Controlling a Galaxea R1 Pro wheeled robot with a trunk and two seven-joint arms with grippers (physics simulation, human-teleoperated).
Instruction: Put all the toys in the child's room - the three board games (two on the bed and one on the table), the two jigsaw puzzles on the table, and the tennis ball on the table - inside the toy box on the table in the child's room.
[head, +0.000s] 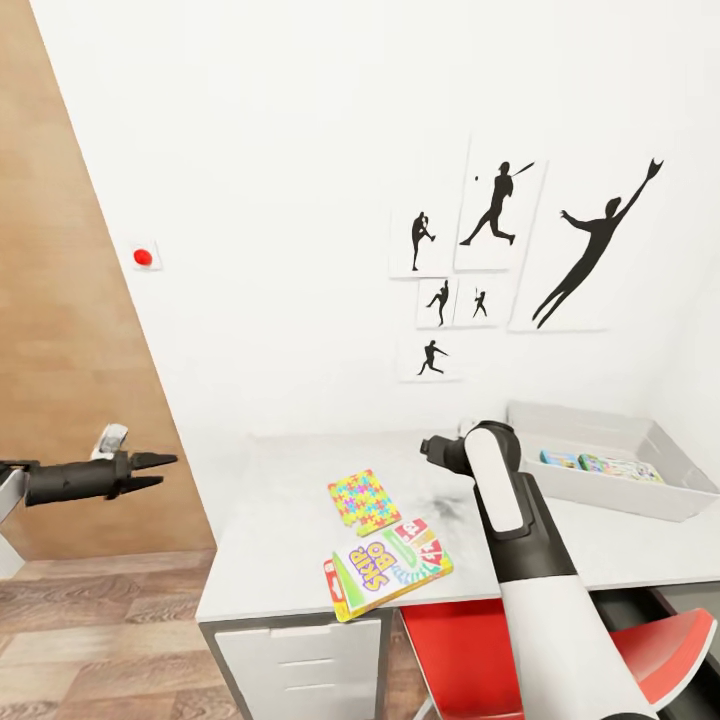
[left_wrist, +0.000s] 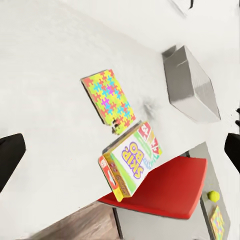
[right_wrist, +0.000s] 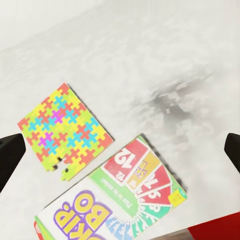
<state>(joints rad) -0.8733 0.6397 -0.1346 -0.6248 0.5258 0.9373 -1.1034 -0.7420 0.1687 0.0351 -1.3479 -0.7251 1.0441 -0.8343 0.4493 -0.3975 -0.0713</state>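
- Glossy white-and-black right arm (head: 530, 560) reaches over the matte pale counter (head: 270, 560); its hand (head: 436, 452) is spread, grasping nothing.
- Flat "SKIP BO" box (head: 385, 565) overhangs the counter's front edge, jigsaw-patterned box (head: 364, 500) beside.
- Left hand (head: 150, 473) is released.
- Slope-sided grey toy box (head: 600, 490) holds printed boxes.

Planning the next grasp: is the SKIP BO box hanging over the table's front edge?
Yes: in the left wrist view, one end of the SKIP BO box juts past the table edge, over the red chair below.

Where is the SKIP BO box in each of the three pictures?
Head view: SKIP BO box at the table's front edge, lower middle.
Left wrist view: box just below centre, overhanging the edge.
Right wrist view: box along the bottom.
Shared landmark: the jigsaw puzzle right beside it.
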